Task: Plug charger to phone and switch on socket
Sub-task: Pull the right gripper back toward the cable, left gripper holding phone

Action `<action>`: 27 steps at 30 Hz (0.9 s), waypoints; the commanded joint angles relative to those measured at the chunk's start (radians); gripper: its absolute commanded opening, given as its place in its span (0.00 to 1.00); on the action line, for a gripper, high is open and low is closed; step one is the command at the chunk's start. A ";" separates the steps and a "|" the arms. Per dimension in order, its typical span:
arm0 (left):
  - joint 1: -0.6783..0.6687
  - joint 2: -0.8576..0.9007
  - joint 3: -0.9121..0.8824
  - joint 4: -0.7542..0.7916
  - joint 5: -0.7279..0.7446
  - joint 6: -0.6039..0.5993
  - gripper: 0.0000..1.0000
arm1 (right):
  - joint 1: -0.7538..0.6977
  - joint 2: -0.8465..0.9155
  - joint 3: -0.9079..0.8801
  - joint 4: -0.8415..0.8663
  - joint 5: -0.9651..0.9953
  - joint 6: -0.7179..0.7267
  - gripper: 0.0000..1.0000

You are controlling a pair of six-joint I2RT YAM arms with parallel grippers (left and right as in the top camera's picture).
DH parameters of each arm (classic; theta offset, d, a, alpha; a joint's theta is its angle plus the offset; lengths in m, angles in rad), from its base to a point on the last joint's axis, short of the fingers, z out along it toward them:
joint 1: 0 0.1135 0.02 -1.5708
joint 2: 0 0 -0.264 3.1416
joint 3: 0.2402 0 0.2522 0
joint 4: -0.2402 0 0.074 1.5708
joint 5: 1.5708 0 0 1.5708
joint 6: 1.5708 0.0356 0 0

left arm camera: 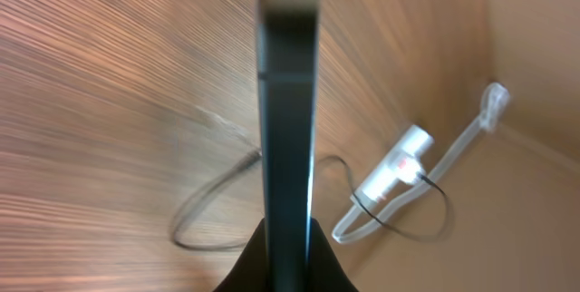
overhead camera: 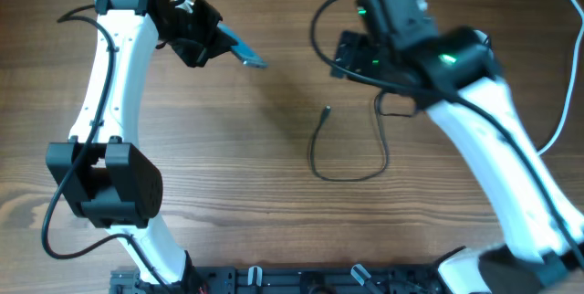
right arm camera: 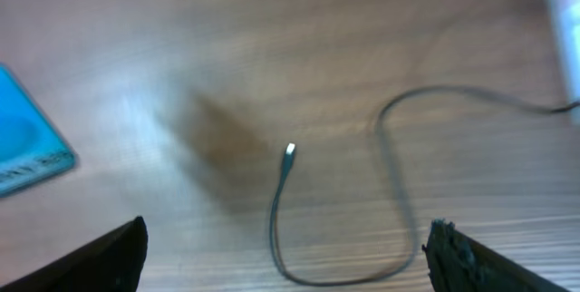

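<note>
The left pincer (overhead camera: 212, 44) stood in the upper left of the overhead frame, clamped shut on the phone (overhead camera: 239, 50), whose cyan screen jutted from the jaws toward the frame's centre; in the left wrist view the phone (left arm camera: 288, 102) rose edge-on as a dark vertical bar up the middle, gripped at its lower end; in the right wrist view a corner of the cyan screen (right arm camera: 25, 147) showed at the left edge. The right pincer (overhead camera: 347, 57) hung in the upper middle of the overhead frame, right of the phone and well apart from it; its jaws were wide open with nothing between them, the two dark fingers (right arm camera: 100, 260) sitting at the bottom corners of the right wrist view. The charger (overhead camera: 347, 177) lay loose on the wooden table (overhead camera: 274, 230) near the centre, its thin black cable sagging in a U; its plug tip (right arm camera: 290, 150) pointed toward the top of the frame, bare on the wood and touching neither pincer nor phone. The socket (left arm camera: 399, 170) appeared at the upper right edge of the right wrist view and in the left wrist view, lower right, a white strip lying at a slant with a white cord (left arm camera: 453, 151) beside it; the black cable seemed to run to it, though the blur left that unclear.
</note>
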 commanded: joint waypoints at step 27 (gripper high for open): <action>-0.001 -0.029 0.016 -0.052 -0.442 0.035 0.04 | 0.016 0.549 -0.100 0.104 -0.194 0.191 0.44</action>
